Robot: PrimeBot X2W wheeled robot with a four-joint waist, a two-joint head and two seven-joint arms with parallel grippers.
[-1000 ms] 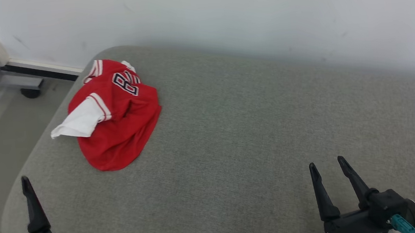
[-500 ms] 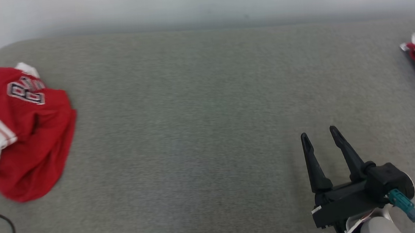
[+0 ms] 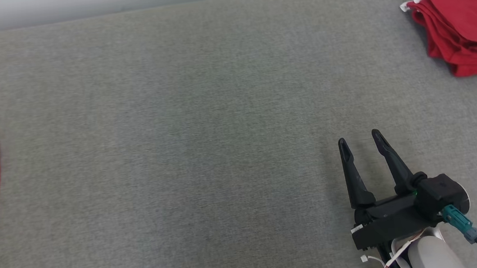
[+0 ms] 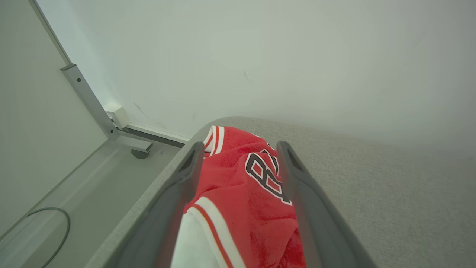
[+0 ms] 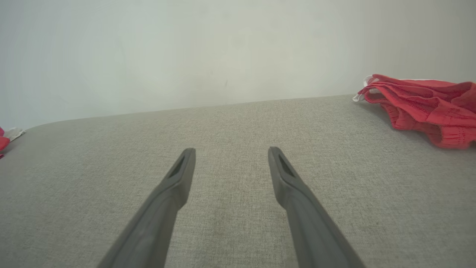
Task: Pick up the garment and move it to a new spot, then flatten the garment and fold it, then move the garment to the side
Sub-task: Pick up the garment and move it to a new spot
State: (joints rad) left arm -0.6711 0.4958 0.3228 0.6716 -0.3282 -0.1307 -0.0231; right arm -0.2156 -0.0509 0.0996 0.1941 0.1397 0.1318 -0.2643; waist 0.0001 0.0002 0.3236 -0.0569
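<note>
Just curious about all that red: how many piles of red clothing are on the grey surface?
2. A crumpled red jersey lies at the left end of the grey surface; a folded red stack sits at its far right corner. The stack may hold several pieces.

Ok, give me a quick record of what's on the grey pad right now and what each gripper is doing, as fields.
surface: grey fabric pad
crumpled jersey: red with a white sleeve, at the pad's left end, not yet picked up
folded stack: red cloth with white trim, far right corner
left gripper: open, empty, pointed at the crumpled jersey
right gripper: open, empty, over bare pad
task stage: first pickup not begun
</note>
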